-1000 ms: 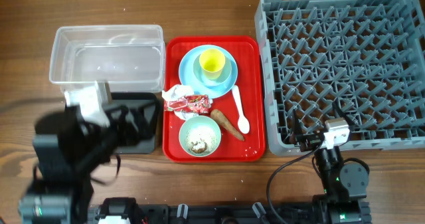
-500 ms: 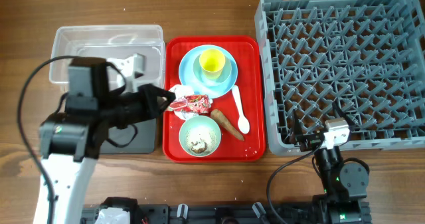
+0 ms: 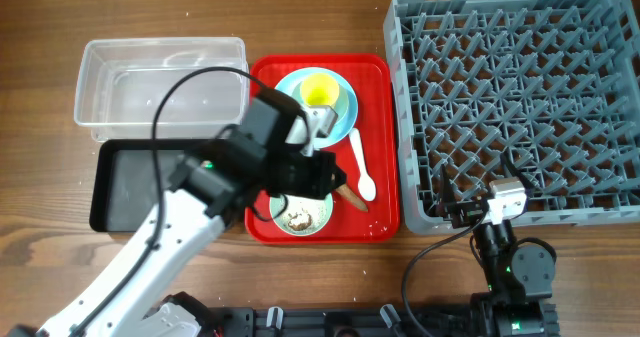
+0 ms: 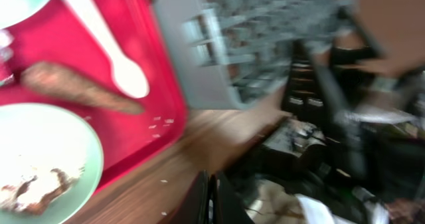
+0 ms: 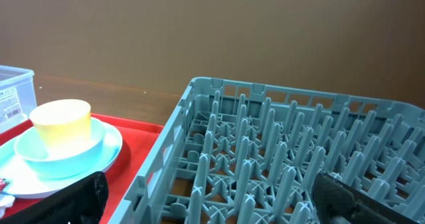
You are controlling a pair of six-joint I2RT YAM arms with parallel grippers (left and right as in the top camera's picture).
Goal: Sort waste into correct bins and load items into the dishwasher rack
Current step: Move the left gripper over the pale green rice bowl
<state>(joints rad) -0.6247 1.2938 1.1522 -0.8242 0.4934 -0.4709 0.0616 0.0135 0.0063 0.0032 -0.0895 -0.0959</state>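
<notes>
My left gripper [image 3: 325, 175] hangs over the middle of the red tray [image 3: 380, 97], and its arm hides the wrapper and tissue. Up close, the left gripper [image 4: 211, 201] is shut with nothing between its jaws. The white spoon [image 4: 106, 44], the brown sausage piece [image 4: 76, 91] and the green bowl [image 4: 40, 151] holding crumbs [image 4: 40, 187] lie ahead of it. The yellow cup [image 3: 318, 90] sits in the small blue bowl [image 3: 341, 102] on the blue plate [image 3: 285, 85]. My right gripper [image 5: 212, 204] stands open at the near edge of the dishwasher rack [image 3: 520, 97].
The clear bin [image 3: 160, 82] stands left of the tray, with the black bin [image 3: 130, 182] in front of it. The right arm's base [image 3: 512, 262] sits at the table's front edge. Bare wood shows around the tubs.
My left arm has swung right, from over the black bin to over the tray, and its gripper has gone from open to shut. The right arm has not moved.
</notes>
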